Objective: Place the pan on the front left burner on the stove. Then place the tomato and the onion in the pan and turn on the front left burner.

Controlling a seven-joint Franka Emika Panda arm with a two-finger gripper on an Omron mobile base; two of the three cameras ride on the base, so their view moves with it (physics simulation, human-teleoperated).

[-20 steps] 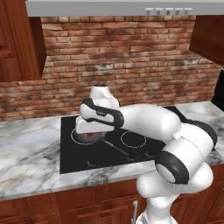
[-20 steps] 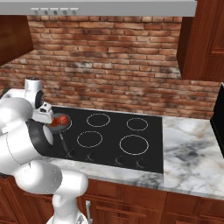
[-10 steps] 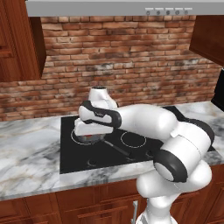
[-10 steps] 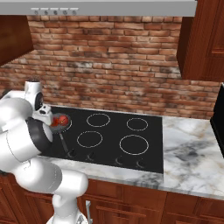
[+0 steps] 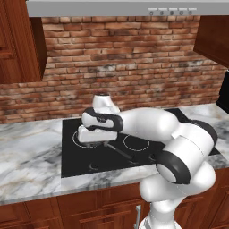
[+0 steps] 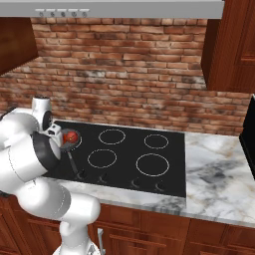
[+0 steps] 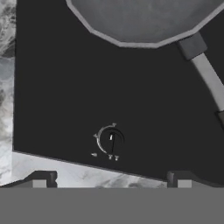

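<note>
While the white arm bends low over the left part of the flat black glass stove (image 5: 103, 156), its two-finger gripper (image 7: 111, 180) hangs above the front edge with both dark tips far apart, wide open, and nothing is between them.

Seen from the hand, a small dark round knob (image 7: 111, 141) with white marks lies in the middle, just above the tips. At 12 o'clock from the knob sits the shallow round dark grey pan (image 7: 144, 19), and its long handle (image 7: 209, 76) runs toward 5 o'clock.

From the right base camera, the small bright orange-red tomato (image 6: 70, 137) rests in the pan, at 9 o'clock from the smaller white rings (image 6: 111, 136). I cannot see the onion clearly.
</note>
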